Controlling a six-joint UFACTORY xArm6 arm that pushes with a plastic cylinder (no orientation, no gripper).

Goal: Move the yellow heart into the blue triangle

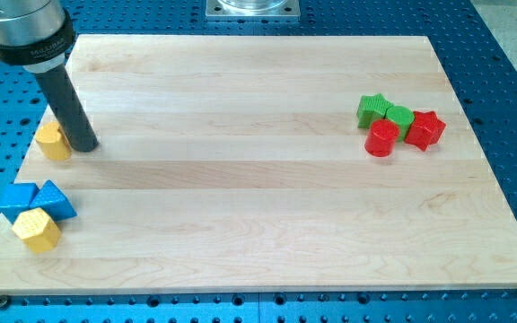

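Observation:
The yellow heart (pixel 52 141) lies near the board's left edge, at the view's upper left. My tip (pixel 86 145) rests on the board just right of the heart, touching or nearly touching it. The blue triangle (pixel 18 198) lies lower down by the left edge, well below the heart. A blue cube (pixel 56 200) sits against the triangle's left side. A yellow hexagon (pixel 36 231) sits just below both blue blocks, touching them.
A green star (pixel 372 109), a green round block (pixel 399 117), a red round block (pixel 383 138) and a red star (pixel 425 130) cluster at the view's right. The wooden board (pixel 258 197) lies on a blue perforated table.

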